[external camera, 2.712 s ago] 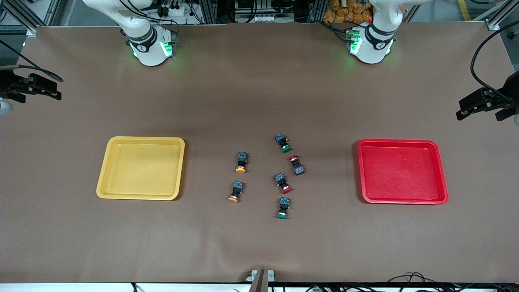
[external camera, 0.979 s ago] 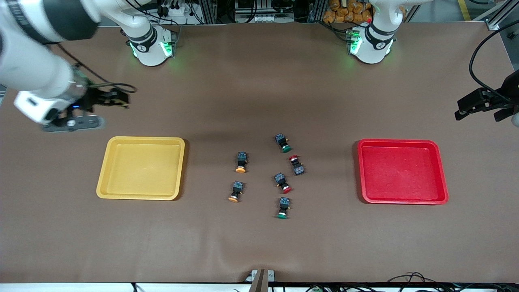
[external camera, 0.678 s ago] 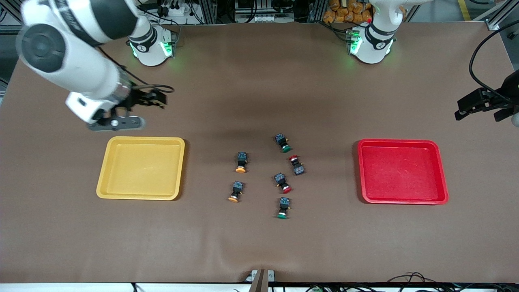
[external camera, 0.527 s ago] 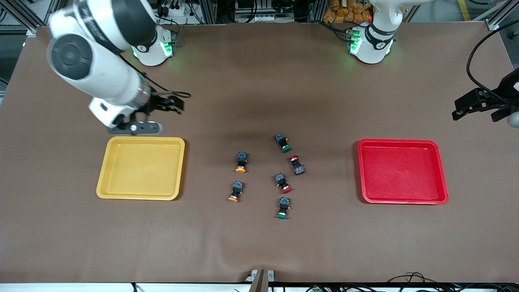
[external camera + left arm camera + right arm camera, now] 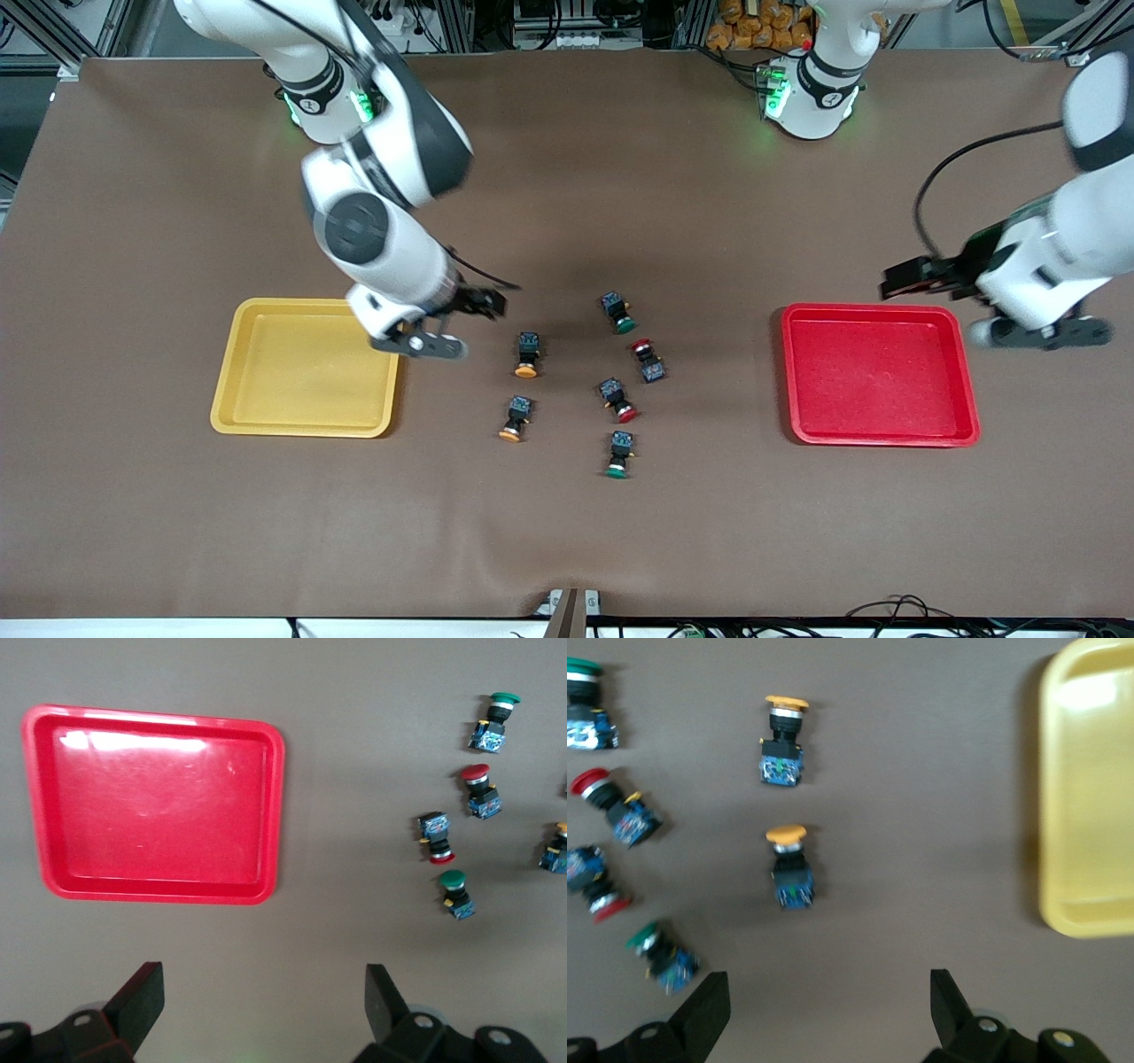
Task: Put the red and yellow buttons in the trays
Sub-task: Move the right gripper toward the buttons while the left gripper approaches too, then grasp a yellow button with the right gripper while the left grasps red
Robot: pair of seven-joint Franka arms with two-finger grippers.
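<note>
Though both arms are out over the bench (image 5: 567,532), nothing has been sorted yet: the yellow tray (image 5: 232,390) at the right arm's end and the red tray (image 5: 877,436) at the left arm's end both lie bare. All the switches sit loose between them on the bench. The two yellow buttons (image 5: 526,354) and (image 5: 515,417) lie on the yellow tray's side of the cluster, one nearer the front camera than the other. The two red buttons (image 5: 648,359) and (image 5: 617,398) lie close together toward the red tray, with a green-capped switch (image 5: 618,312) farther from the camera and another green one (image 5: 618,454) nearer. The right claw (image 5: 423,341) hangs over the bench just beside the yellow tray's corner, its jaws spread wide and holding nothing, the yellow buttons close by. The left claw (image 5: 1032,332) hovers by the red tray's outer edge, as far as I can judge from the front, likewise wide and empty. So all four red and yellow buttons remain to be picked and placed.
</note>
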